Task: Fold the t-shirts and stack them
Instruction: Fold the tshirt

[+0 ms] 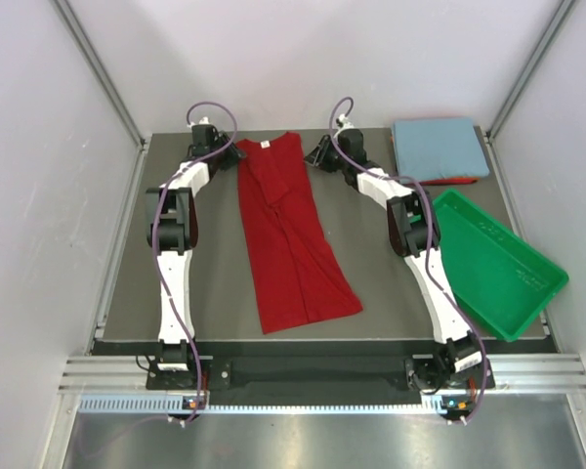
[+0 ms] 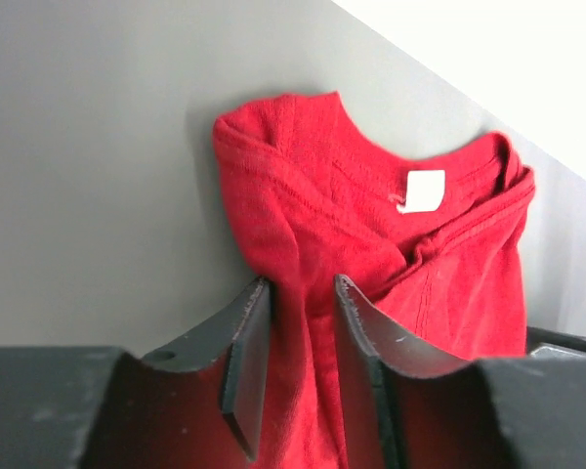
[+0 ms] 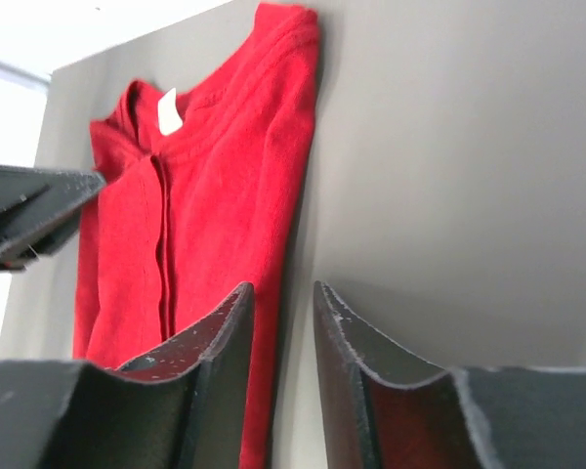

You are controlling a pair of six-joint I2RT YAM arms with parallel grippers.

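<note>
A plain dark red t-shirt (image 1: 288, 234) lies folded into a long strip down the middle of the table, its collar and white label (image 1: 266, 144) at the far end. My left gripper (image 1: 225, 156) is at the collar's left edge. In the left wrist view its jaws (image 2: 302, 283) stand narrowly apart, closing on a ridge of the red cloth (image 2: 313, 215). My right gripper (image 1: 322, 154) is at the shirt's right edge. In the right wrist view it (image 3: 281, 288) is narrowly open, with the shirt's edge (image 3: 215, 156) and bare table between its fingers.
A folded light blue t-shirt (image 1: 438, 147) lies at the back right on top of another red one (image 1: 454, 181). A green plastic tray (image 1: 493, 264) sits at the right side of the table. White walls enclose the table on three sides.
</note>
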